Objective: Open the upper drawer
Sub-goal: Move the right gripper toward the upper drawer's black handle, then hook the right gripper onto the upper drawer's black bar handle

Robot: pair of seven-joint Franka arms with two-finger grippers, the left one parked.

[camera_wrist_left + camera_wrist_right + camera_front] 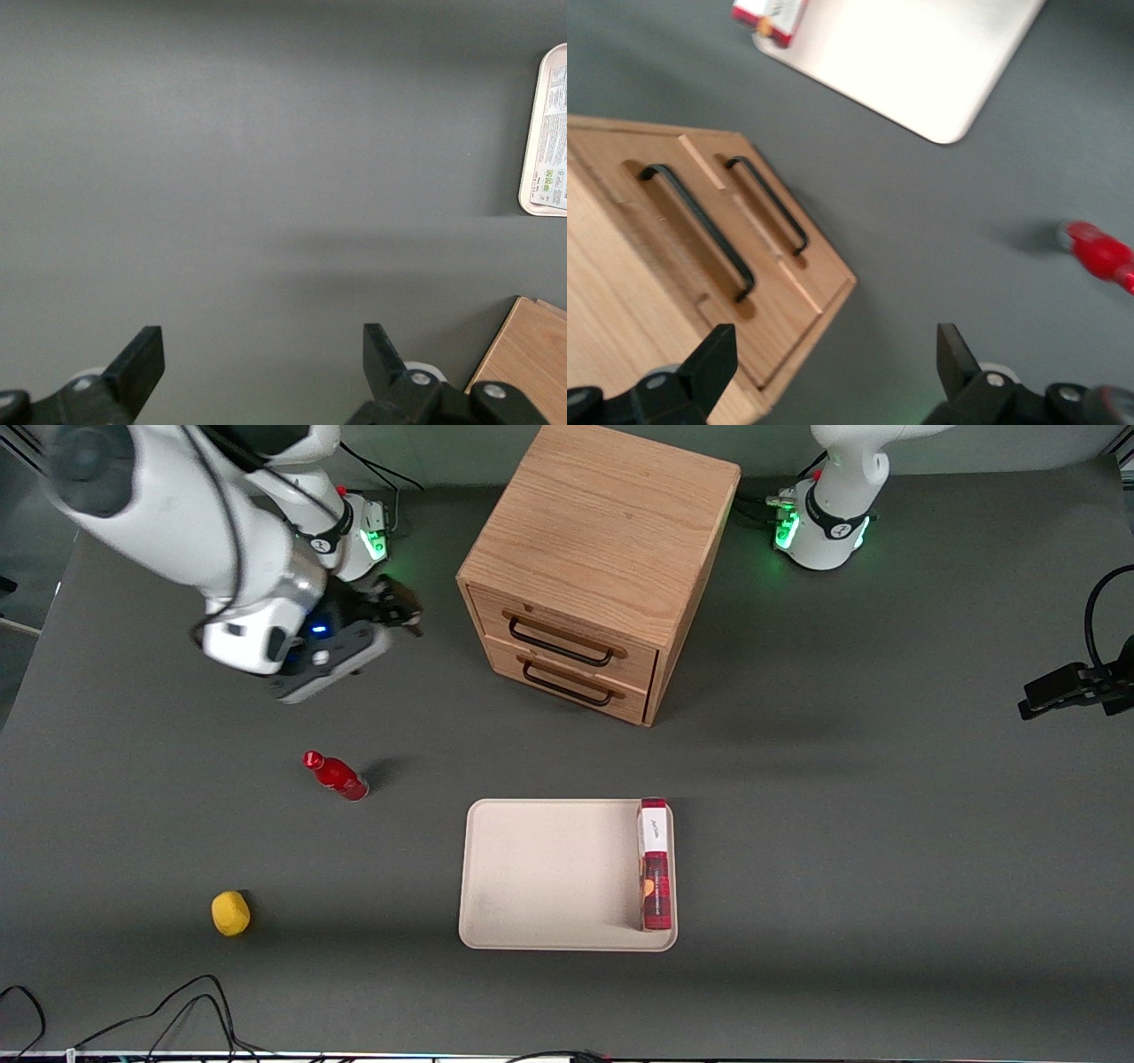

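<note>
Jaws (pixel 833 372) spread wide and holding nothing: that is how mine stand, hanging above the desk (pixel 842 824) off the side of the small wooden cabinet (pixel 602 522), toward my own end of the desk and not touching it.

From my jaws, the upper drawer (pixel 567 631) is a short way off sideways and somewhat lower, with its front fully shut and flush in the cabinet. Its black wire handle (pixel 560 641) lies across the front, and the lower drawer (pixel 567 677) with its own handle sits just beneath.

I judge that I am at the approach step, since nothing is gripped and the drawer has not started to open. The next move calls for bringing my jaws in front of the cabinet, lining them up across the upper handle rather than the lower one, closing on the wire, then pulling straight out along the drawer's line.

A cream tray (pixel 549 868) lies nearer the front camera than my jaws, and it holds only a red carton (pixel 655 868) against one wall. I cannot see inside either drawer. A red bottle (pixel 337 776) lies on the desk far below my jaws, off to one side, and a yellow ball (pixel 230 913) lies further toward the front camera.
</note>
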